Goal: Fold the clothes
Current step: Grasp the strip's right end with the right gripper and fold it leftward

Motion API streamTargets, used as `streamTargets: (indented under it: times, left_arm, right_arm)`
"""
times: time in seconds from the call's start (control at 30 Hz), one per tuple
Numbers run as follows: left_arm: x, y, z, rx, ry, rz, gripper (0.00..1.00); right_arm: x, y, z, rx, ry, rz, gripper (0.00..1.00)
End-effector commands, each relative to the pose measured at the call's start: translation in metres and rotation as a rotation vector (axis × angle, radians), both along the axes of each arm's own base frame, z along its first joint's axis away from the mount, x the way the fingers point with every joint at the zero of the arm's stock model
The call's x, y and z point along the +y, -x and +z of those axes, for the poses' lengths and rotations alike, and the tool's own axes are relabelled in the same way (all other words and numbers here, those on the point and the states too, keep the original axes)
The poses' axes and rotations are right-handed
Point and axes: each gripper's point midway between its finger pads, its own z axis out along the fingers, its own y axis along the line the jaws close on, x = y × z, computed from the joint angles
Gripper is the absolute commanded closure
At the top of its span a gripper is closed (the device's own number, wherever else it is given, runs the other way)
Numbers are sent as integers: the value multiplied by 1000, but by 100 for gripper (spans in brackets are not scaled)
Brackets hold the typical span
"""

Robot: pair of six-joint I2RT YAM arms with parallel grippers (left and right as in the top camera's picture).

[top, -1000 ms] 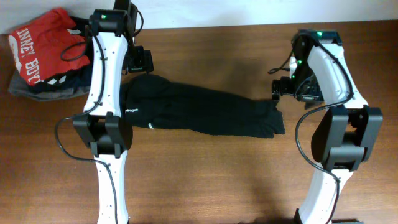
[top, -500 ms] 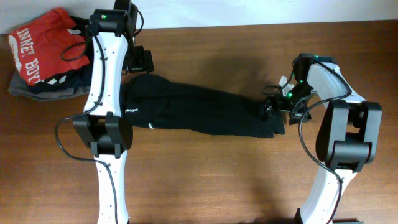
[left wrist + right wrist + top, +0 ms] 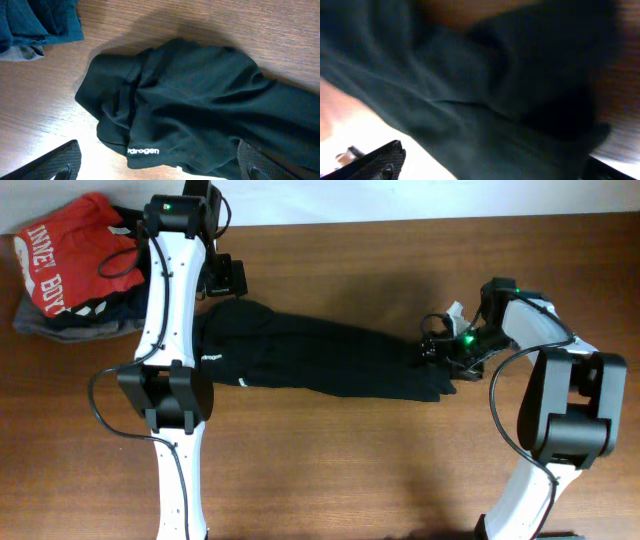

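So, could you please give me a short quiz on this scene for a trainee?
1. True or false: the black top lies stretched out between the two arms.
2. Which arm's gripper is over its end farthest from the red shirt? A left, B right.
3. Fill in: the left gripper and the right gripper both have their jaws ____.
Key: 1 true; 2 B; 3 open.

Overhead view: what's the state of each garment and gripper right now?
Black top: lying in a long, rumpled band, not gripped.
Left gripper: open, over the top's logo end.
Right gripper: open, low at the top's other end; contact unclear.
Navy garment: bunched up, apart from the top.
Red shirt: crumpled, lying on the navy garment.
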Motion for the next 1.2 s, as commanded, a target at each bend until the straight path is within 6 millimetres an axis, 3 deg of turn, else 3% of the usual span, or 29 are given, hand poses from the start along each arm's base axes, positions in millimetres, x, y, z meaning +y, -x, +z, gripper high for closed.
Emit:
streamTargets:
  times: [0.0, 0.1, 0.2, 0.27, 0.37, 0.47, 0.57, 0.77, 0.97, 1.07, 1.17]
  left_arm:
    - [0, 0, 8, -18, 8, -3, 1]
    - [0, 0, 8, -17, 8, -3, 1]
    - [0, 0, 8, -18, 8, -3, 1]
    - [0, 0, 8, -17, 8, -3, 1]
    - [0, 0, 8, -17, 8, -3, 1]
    - [0, 0, 8, -18, 8, -3, 1]
    - [0, 0, 8, -18, 8, -3, 1]
    - [0, 0, 8, -18, 8, -3, 1]
    - [0, 0, 8, -18, 8, -3, 1]
    - [0, 0, 8, -17, 8, -3, 1]
    - [0, 0, 8, -17, 8, -3, 1]
  right_arm:
    - [18, 22, -25, 64, -100, 18, 1]
    - [20, 27, -28, 75, -108, 16, 0]
    - [19, 27, -29, 75, -104, 16, 12]
    - [17, 25, -30, 90, -94, -14, 33]
    - [16, 23, -31, 85, -88, -23, 75]
    - [14, 22, -32, 82, -74, -25, 95]
    - [-3, 23, -41, 124, 30, -72, 96]
    - [-68, 26, -50, 208, 342, -184, 96]
    - [-123, 25, -26, 259, 533, -263, 96]
    - [-159, 32, -4, 317, 732, -337, 96]
    - [-163, 29, 15, 326, 774, -343, 96]
